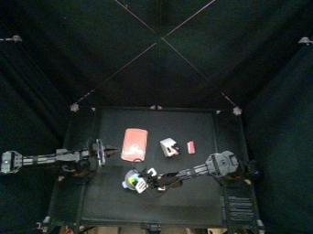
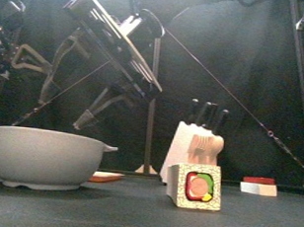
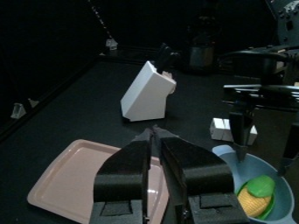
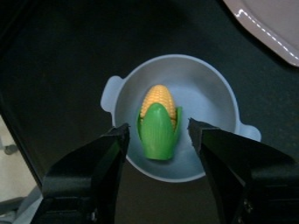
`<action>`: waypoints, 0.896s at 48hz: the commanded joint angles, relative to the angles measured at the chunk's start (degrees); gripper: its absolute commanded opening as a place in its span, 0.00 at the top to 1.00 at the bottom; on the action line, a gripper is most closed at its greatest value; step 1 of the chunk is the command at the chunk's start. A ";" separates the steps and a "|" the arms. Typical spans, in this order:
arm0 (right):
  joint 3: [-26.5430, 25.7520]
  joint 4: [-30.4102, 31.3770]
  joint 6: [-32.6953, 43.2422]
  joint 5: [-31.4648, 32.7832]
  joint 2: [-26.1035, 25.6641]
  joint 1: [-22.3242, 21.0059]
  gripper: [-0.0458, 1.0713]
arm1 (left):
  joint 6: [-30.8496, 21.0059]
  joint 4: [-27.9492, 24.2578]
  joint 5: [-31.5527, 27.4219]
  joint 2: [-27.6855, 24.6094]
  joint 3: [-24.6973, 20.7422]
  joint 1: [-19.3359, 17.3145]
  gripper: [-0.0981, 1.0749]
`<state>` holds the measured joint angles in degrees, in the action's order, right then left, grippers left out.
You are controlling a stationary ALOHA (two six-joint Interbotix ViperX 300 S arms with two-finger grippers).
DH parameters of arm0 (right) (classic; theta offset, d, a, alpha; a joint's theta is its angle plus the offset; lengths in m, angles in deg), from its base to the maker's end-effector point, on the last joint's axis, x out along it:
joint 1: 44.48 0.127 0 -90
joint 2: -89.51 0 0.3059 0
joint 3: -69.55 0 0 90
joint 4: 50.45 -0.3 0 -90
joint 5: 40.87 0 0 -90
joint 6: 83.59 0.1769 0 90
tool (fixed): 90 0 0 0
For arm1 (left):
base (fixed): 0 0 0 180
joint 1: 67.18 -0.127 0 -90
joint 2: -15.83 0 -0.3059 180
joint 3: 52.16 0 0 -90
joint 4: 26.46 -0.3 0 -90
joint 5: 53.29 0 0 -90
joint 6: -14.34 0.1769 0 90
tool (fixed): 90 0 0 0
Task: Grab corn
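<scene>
Hovering over the bowl (image 4: 176,118), the right hand (image 4: 163,140) has its jaws spread wide, one on each side of the corn (image 4: 160,122) and apart from it in the right wrist view. The corn, yellow kernels with a green husk, lies inside the grey bowl near its middle. From above, the bowl (image 1: 134,180) sits toward the front of the table (image 1: 202,206), with the right hand (image 1: 146,182) reaching in from the right over it.

The left hand (image 3: 156,140) is closed, its jaws pressed together with nothing between them. It rests at the table's left side, pointing across a pink tray (image 3: 82,175). The left wrist view also shows the corn (image 3: 260,194) in the bowl (image 3: 239,166), a white knife block (image 3: 149,89) beyond the tray, and a small white block (image 3: 225,129) near the right arm.

In the top view the pink tray (image 1: 134,143) lies just behind the bowl, with the knife block (image 1: 169,144) beside it and a small red-and-white piece (image 1: 189,146) just to its right.

At table height the bowl (image 2: 43,156) stands at left, the knife block (image 2: 199,141) near the middle with a sushi-roll piece (image 2: 198,186) in front of it.
</scene>
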<state>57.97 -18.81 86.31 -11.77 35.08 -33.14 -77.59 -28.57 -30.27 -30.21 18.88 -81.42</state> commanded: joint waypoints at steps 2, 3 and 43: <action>-2.64 -7.29 -8.88 1.14 -2.81 -0.88 0.16 | 0.09 -0.09 0.44 -0.18 -0.79 -0.09 0.45; -2.81 -8.35 -10.37 1.14 -2.81 -0.97 0.16 | 0.09 0.00 0.44 -0.18 -0.79 -0.09 0.45; -8.96 -17.67 -25.22 2.99 4.39 -2.99 0.16 | 0.09 0.00 0.53 -0.18 -0.35 -0.26 0.45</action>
<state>50.85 -36.65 61.17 -8.79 40.62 -35.78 -77.59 -28.57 -30.36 -30.21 19.23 -81.60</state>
